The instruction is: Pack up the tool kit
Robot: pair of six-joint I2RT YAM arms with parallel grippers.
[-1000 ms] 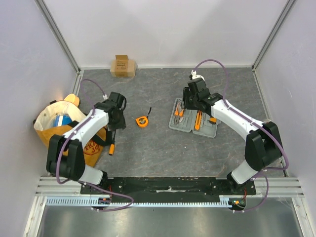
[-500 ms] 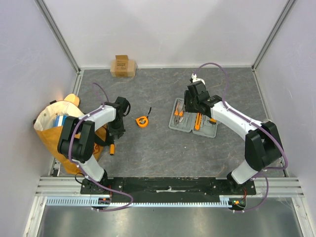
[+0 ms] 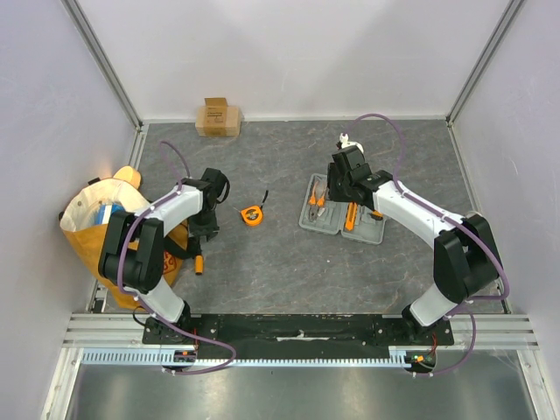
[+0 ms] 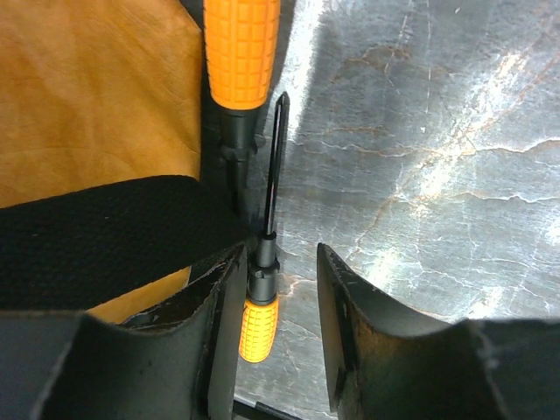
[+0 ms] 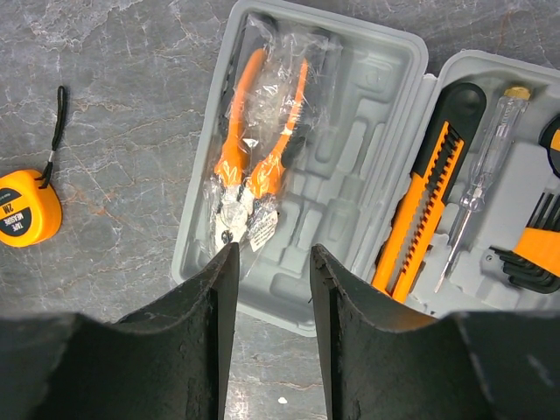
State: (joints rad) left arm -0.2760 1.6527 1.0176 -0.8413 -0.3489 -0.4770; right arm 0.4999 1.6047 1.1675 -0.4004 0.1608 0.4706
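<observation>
Marbled grey tabletop (image 3: 280, 262), grey case (image 5: 346, 166) — pale walls (image 3: 289, 52)

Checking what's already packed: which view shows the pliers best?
Right wrist view: the pliers, orange-handled and in a clear wrapper, lie close up in the open case's left half. Top external shows them only as a small orange shape in the case. Left wrist misses them.

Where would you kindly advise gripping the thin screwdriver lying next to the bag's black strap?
I'd grip the thin screwdriver at its stubby orange handle, from straight above, fingers across it: it lies flat, the shaft looks too slender, and the strap crowds one side.
</observation>
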